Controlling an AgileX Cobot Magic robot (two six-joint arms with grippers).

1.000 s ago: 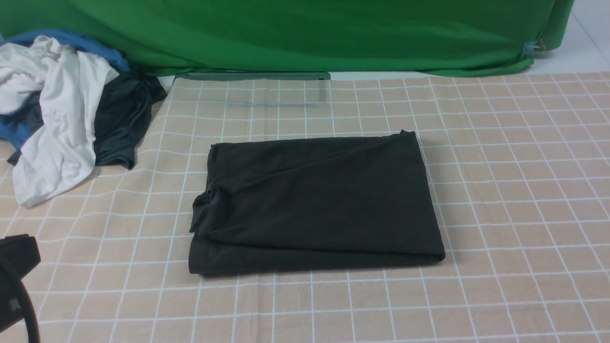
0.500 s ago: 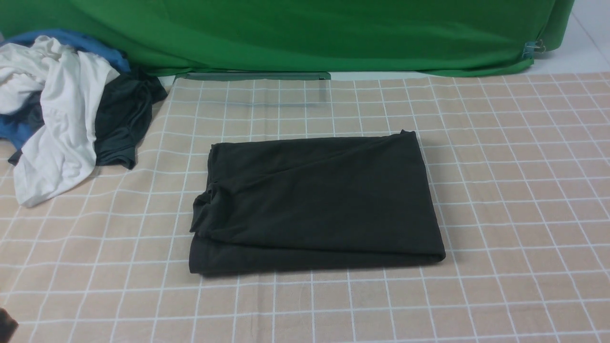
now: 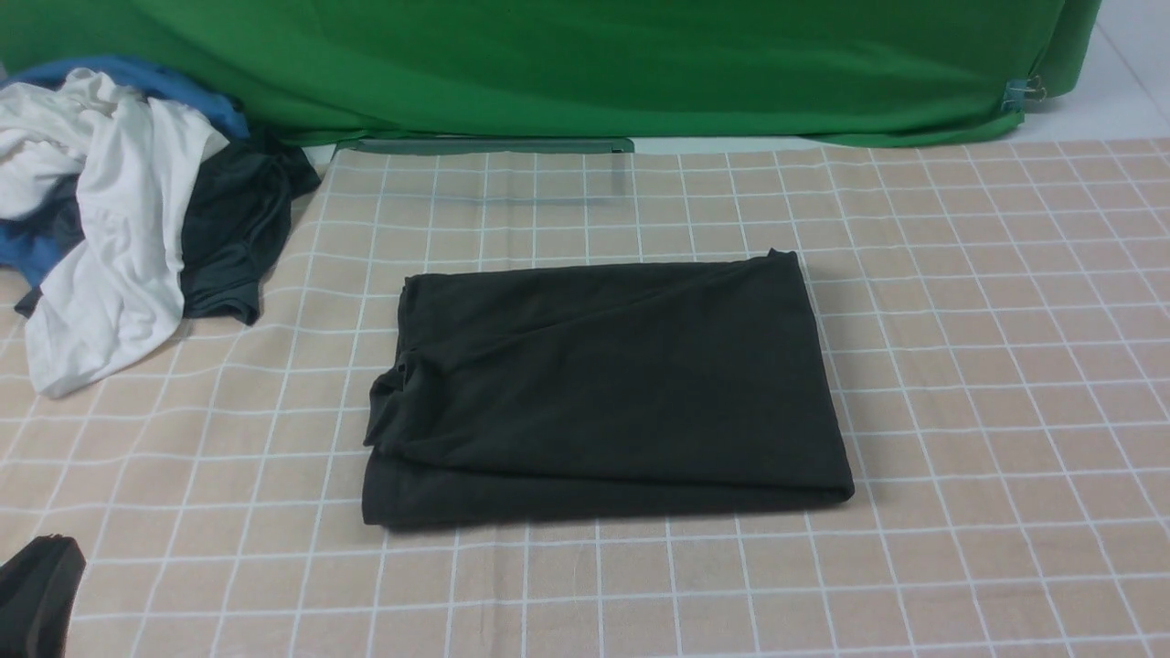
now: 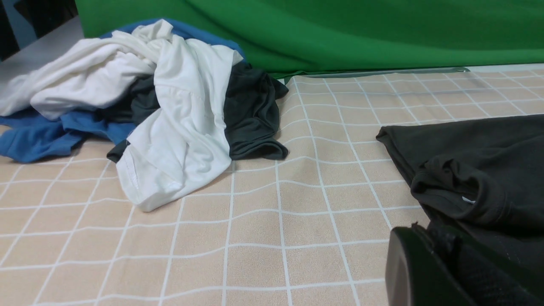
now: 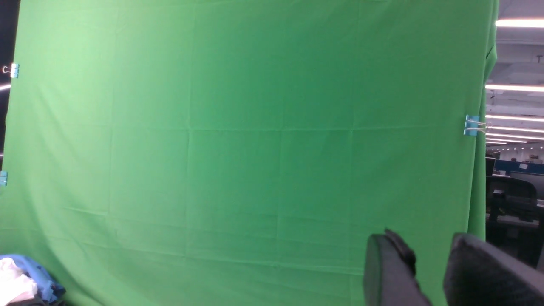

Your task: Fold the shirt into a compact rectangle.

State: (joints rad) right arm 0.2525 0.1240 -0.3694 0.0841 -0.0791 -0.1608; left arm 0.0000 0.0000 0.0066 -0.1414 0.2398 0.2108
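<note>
The black shirt point(image 3: 603, 384) lies folded into a rough rectangle in the middle of the checked tablecloth point(image 3: 987, 347), its left edge bunched. In the left wrist view the shirt point(image 4: 488, 170) shows that bunched corner with a bit of white label. My left gripper point(image 3: 41, 594) pokes in at the bottom left corner, apart from the shirt; only one dark finger point(image 4: 408, 263) shows clearly against the checked cloth. My right gripper point(image 5: 429, 259) is raised, facing the green backdrop point(image 5: 238, 148), open with nothing between its fingers. It is outside the front view.
A pile of white, blue and dark grey clothes point(image 3: 119, 210) lies at the table's far left. The green backdrop point(image 3: 585, 64) hangs along the back edge, with a grey strip point(image 3: 484, 146) at its foot.
My left gripper dropped almost out of the front view at the bottom left, then came partly back in. The shirt has not moved.
</note>
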